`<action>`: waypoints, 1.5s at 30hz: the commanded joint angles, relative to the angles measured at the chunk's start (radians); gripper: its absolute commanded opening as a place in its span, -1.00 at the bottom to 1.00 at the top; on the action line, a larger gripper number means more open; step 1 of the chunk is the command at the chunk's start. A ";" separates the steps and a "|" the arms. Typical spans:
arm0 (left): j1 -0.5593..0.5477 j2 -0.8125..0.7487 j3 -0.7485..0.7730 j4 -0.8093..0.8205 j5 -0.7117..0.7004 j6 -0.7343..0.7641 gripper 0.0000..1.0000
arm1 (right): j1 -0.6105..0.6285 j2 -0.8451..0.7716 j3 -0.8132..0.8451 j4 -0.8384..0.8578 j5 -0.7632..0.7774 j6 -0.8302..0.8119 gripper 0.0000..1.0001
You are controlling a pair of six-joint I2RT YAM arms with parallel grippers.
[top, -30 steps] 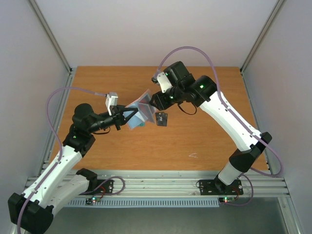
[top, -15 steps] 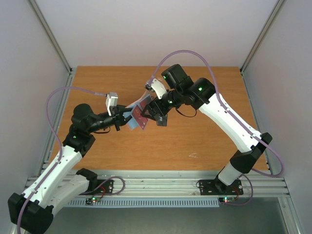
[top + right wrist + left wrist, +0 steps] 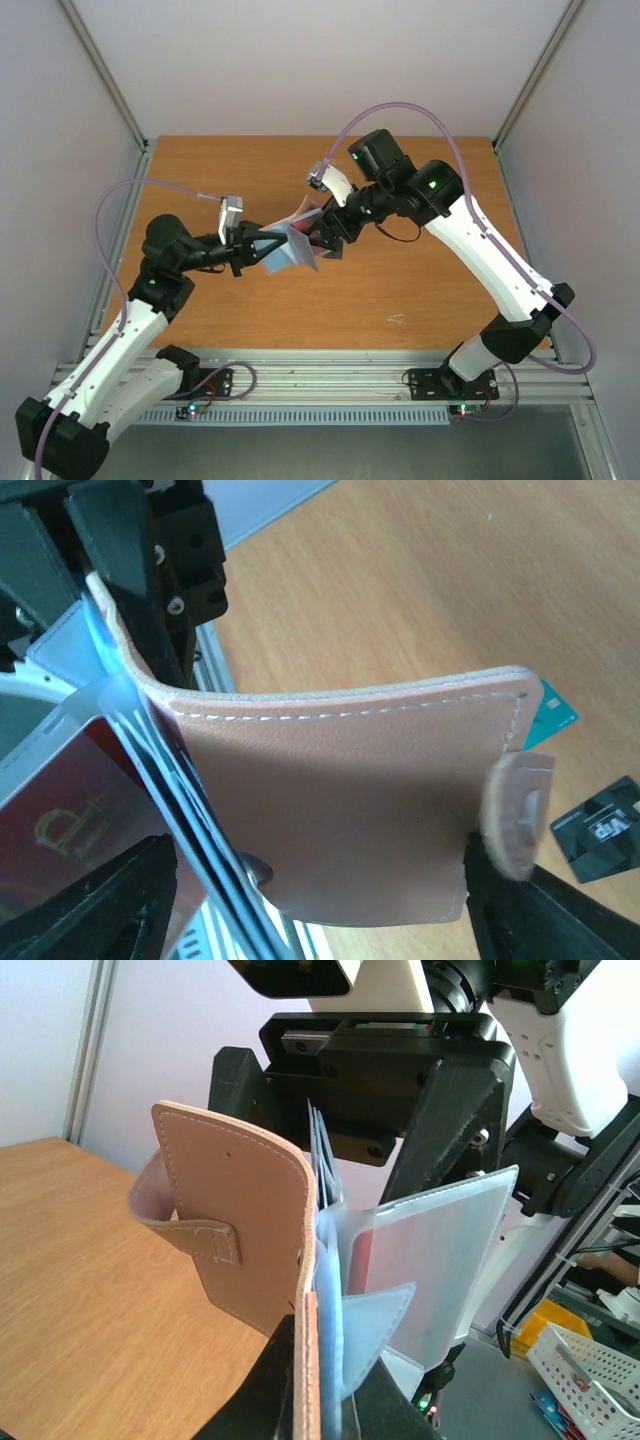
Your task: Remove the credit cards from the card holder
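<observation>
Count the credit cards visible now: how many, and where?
3. A teal card and a black card lie on the table; a red card sits in a clear sleeve of the card holder. Others may be hidden inside.

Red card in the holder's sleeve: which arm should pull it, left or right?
Right. The left tool is shut on the card holder, holding it off the table. The right tool is open, straddling the fanned sleeves and facing the red card.
</observation>
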State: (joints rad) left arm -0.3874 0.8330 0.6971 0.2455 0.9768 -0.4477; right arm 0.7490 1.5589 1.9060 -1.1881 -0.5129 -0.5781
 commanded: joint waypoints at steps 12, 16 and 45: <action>-0.005 -0.023 0.042 0.057 0.119 0.093 -0.99 | -0.034 0.027 0.137 -0.119 -0.089 -0.132 0.97; -0.006 -0.023 0.045 0.058 0.108 0.093 -0.99 | -0.031 0.076 0.165 -0.135 -0.285 -0.122 0.79; 0.067 -0.082 -0.084 -0.146 -0.498 0.072 0.11 | -0.022 0.169 0.305 -0.236 0.531 0.167 -0.98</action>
State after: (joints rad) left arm -0.3183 0.7788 0.6292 -0.0174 0.3607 -0.3885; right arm 0.7132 1.7325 2.1899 -1.4349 0.1036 -0.4248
